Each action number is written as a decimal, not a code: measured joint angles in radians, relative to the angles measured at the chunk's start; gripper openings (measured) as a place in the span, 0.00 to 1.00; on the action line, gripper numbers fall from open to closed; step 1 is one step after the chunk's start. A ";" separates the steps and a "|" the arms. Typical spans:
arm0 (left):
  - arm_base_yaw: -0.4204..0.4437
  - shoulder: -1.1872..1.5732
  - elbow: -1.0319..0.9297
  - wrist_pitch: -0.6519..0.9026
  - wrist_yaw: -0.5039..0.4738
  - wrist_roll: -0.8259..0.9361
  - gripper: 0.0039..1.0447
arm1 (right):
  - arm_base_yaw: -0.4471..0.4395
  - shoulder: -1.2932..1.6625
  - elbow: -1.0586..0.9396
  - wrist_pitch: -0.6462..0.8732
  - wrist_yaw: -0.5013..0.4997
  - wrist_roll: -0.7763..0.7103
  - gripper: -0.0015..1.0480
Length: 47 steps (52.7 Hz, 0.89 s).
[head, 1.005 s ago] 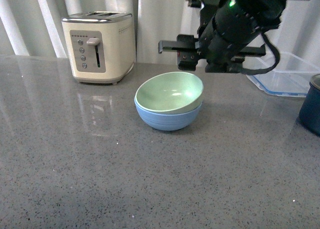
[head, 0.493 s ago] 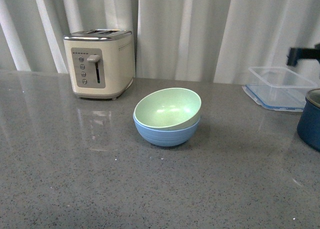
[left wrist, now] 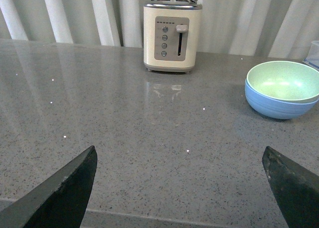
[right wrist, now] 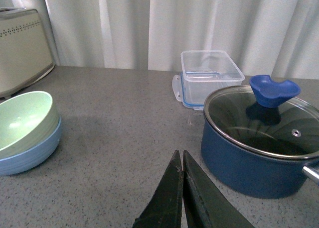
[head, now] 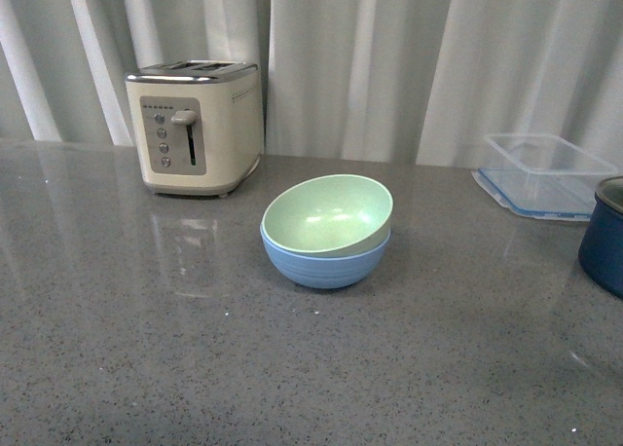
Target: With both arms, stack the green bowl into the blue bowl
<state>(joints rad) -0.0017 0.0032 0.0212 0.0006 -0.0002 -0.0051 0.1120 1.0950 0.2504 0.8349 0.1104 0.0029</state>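
Note:
The green bowl (head: 329, 213) sits nested, slightly tilted, inside the blue bowl (head: 324, 259) at the middle of the grey counter. Both show in the left wrist view, green bowl (left wrist: 282, 81) in blue bowl (left wrist: 278, 105), and in the right wrist view, green bowl (right wrist: 22, 119) in blue bowl (right wrist: 30, 153). No arm appears in the front view. My left gripper (left wrist: 179, 156) is open, its fingers wide apart over bare counter, well short of the bowls. My right gripper (right wrist: 180, 154) is shut with nothing in it, between the bowls and a pot.
A cream toaster (head: 195, 125) stands at the back left. A clear plastic container (head: 545, 173) lies at the back right. A dark blue pot (right wrist: 259, 143) with a glass lid is close beside my right gripper. White curtains hang behind the counter (head: 146, 349).
The right arm, which hung above and behind the bowls a second ago, has withdrawn to the right and out of the front view. The bowls have stayed nested in place.

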 joint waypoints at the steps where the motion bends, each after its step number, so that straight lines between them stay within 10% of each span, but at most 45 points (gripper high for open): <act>1: 0.000 0.000 0.000 0.000 0.000 0.000 0.94 | -0.002 -0.006 -0.005 0.000 -0.001 0.000 0.01; 47: 0.000 0.000 0.000 0.000 0.000 0.000 0.94 | -0.109 -0.524 -0.245 -0.273 -0.108 0.000 0.01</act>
<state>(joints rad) -0.0017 0.0032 0.0212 0.0006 -0.0002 -0.0051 0.0025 0.5709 0.0051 0.5617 0.0021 0.0029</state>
